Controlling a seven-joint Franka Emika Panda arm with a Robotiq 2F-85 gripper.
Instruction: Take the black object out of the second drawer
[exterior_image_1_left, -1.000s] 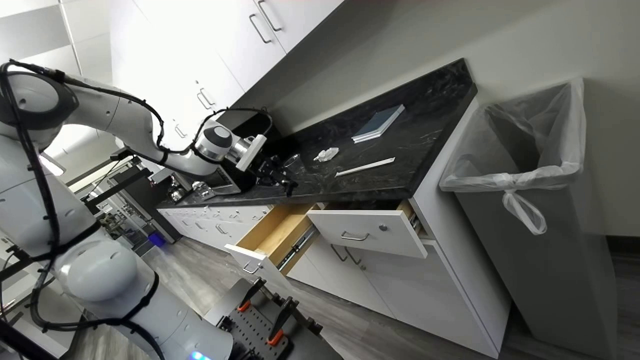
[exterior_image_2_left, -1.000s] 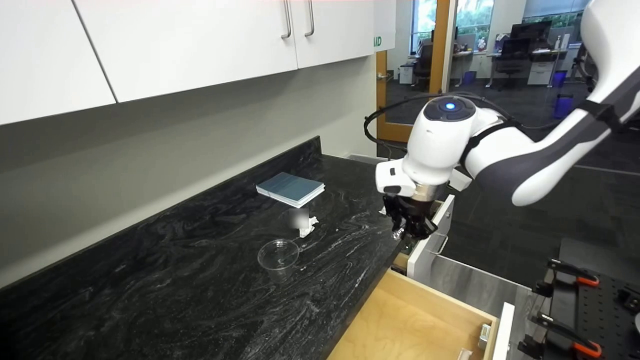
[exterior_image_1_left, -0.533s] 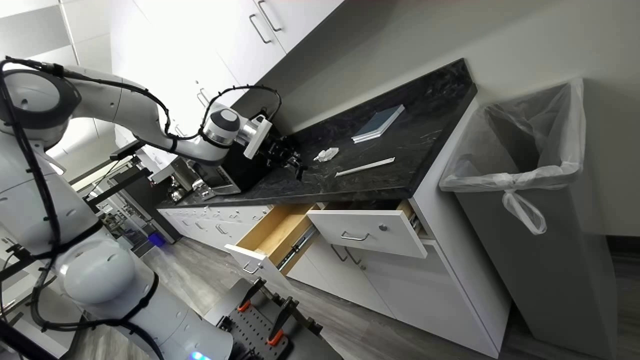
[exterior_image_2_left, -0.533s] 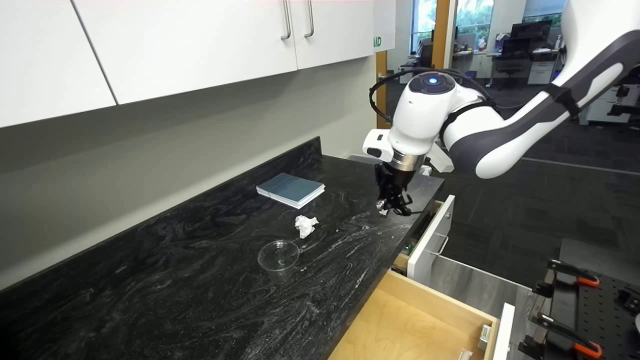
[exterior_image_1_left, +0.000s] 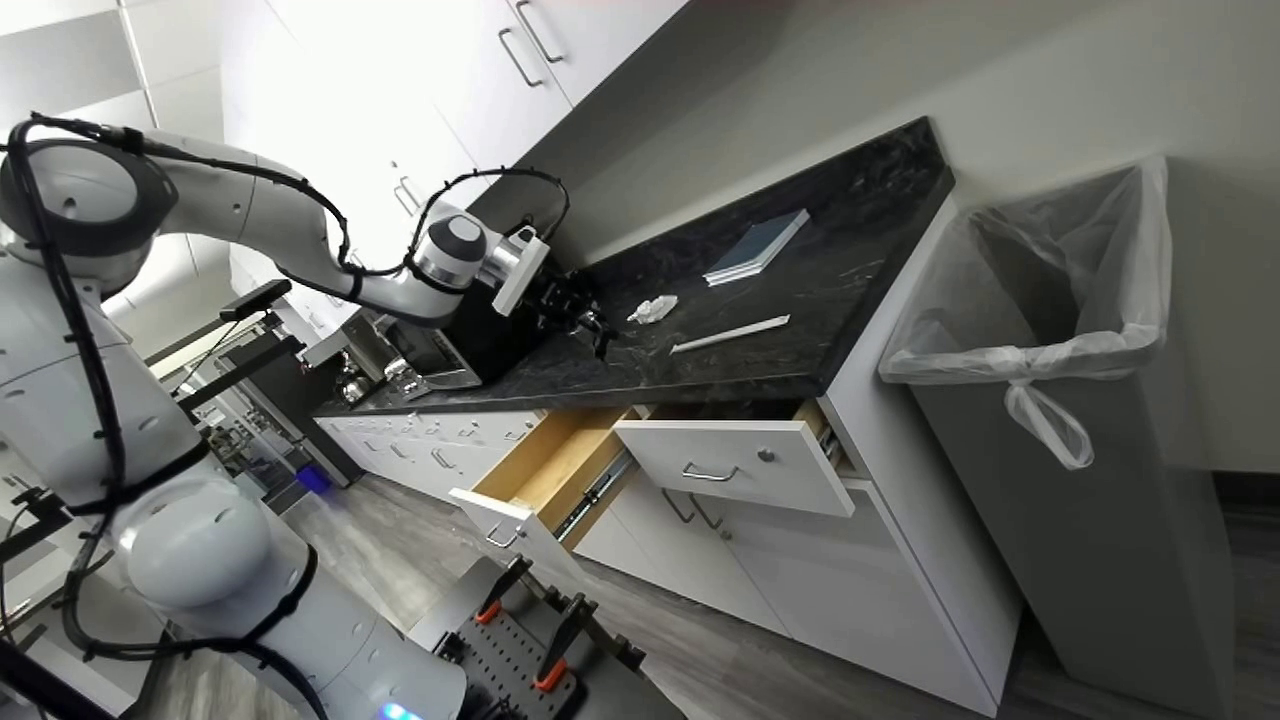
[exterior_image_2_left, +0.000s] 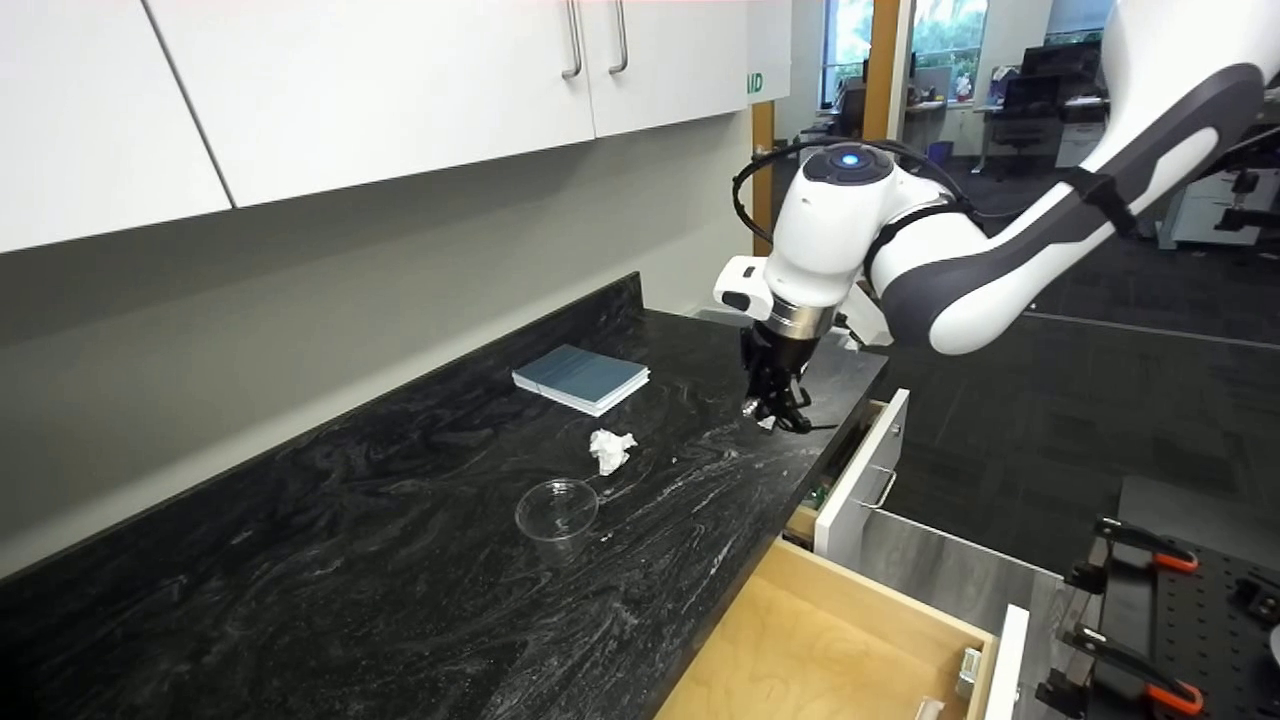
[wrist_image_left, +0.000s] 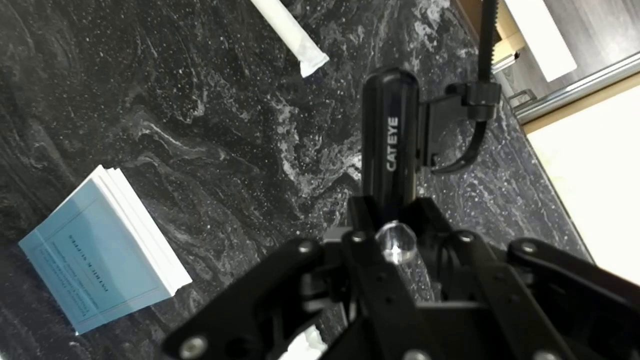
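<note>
- Wrist view: the claw comes in from six o'clock, clenched on the near end of the black object, its jaws on either side.
- From there the black object juts straight out toward twelve o'clock, white CATEYE lettering along its body; its toothed strap stands off at one o'clock from the claw.
- Claw and object hang over the counter; whether the object touches the surface, I cannot tell.
- The second drawer is pulled out, tan inside, near three o'clock from the claw in the wrist view and near six o'clock in both exterior views.
- The wider drawer, also pulled out, sits at four o'clock from the claw in an exterior view.
- Around the claw in the wrist view: a white wrapped stick at eleven o'clock, blue booklets at nine, crumpled paper at seven.
- A clear cup stands upright at eight o'clock in an exterior view.
</note>
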